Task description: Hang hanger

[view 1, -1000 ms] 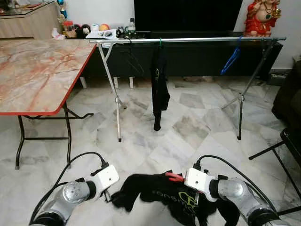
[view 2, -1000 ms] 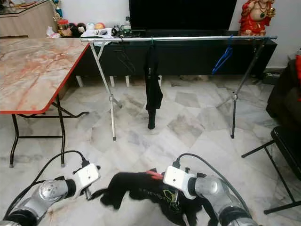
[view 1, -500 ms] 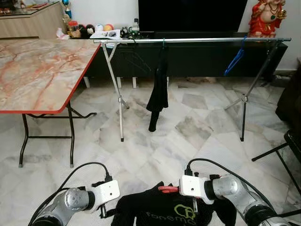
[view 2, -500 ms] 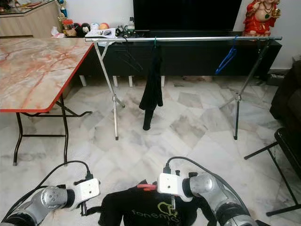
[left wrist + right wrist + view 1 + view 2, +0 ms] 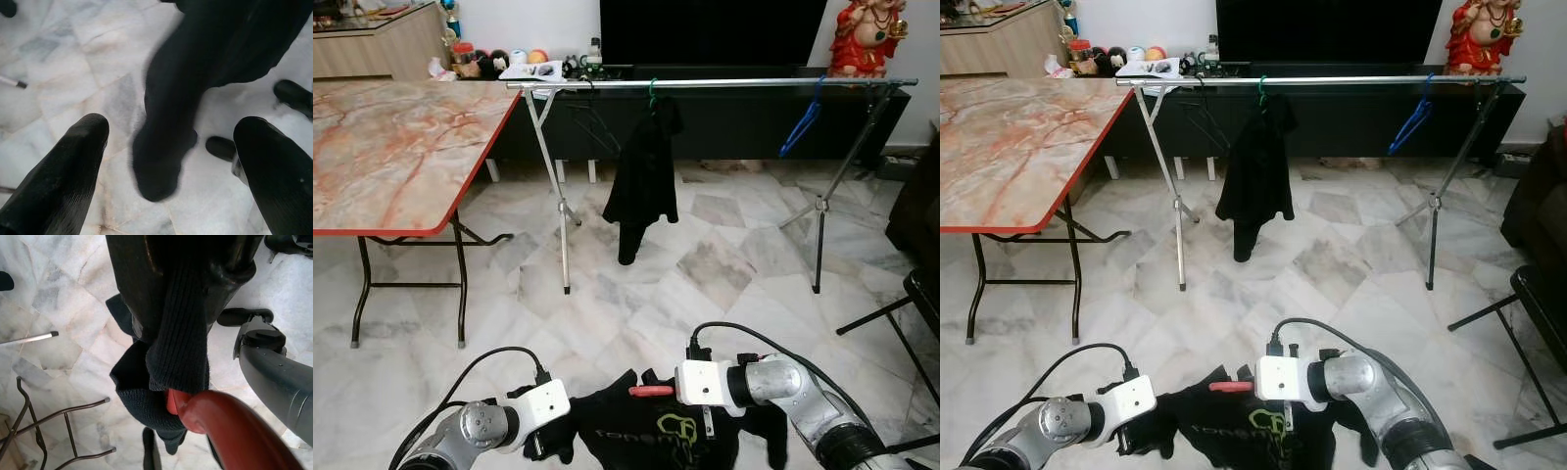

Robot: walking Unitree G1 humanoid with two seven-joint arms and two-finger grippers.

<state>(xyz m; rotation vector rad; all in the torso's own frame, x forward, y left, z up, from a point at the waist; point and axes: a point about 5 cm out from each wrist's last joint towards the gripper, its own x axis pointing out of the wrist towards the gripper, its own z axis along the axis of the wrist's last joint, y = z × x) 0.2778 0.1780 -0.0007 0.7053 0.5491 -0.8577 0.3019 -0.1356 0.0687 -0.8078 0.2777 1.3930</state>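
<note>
the right gripper carries a black sweater point(image 5: 656, 431) on a red hanger point(image 5: 651, 391), well short of the drying rack rail point(image 5: 724, 84). right gripper point(image 5: 195, 406) is clamped on the hanger; left gripper point(image 5: 171, 161) is spread beside a sleeve. raise the hook level, clear of the hung black garment point(image 5: 641, 186).

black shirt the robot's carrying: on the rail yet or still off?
Off. The black shirt on its red hanger is at the right gripper, well short of the rail.

A marble-topped bench point(image 5: 391, 147) with a red edge stands on the pale marble floor point(image 5: 705, 284). Behind it, a dark TV cabinet point(image 5: 724, 117) carries a red figurine point(image 5: 864, 37) at its right end.
</note>
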